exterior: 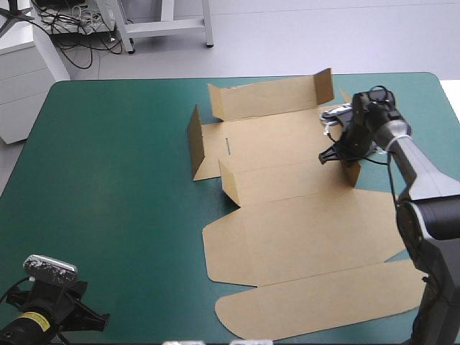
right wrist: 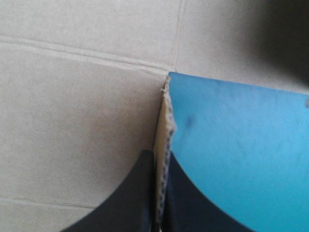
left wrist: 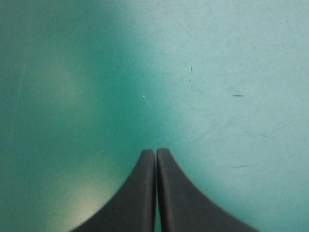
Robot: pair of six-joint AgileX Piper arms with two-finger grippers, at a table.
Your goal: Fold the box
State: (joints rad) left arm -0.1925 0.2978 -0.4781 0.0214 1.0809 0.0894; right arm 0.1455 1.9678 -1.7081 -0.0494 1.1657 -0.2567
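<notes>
Box (exterior: pixel 302 237) wall between right jaws

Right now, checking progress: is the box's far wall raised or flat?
Raised: in the high view the far wall stands upright on the box.

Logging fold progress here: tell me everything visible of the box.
The box is a cut sheet of brown board lying on the teal-green cover, right of the middle. Its far part has walls raised; the near panels with rounded flaps lie flat. The right gripper is shut on a raised flap's edge at its right side.
</notes>
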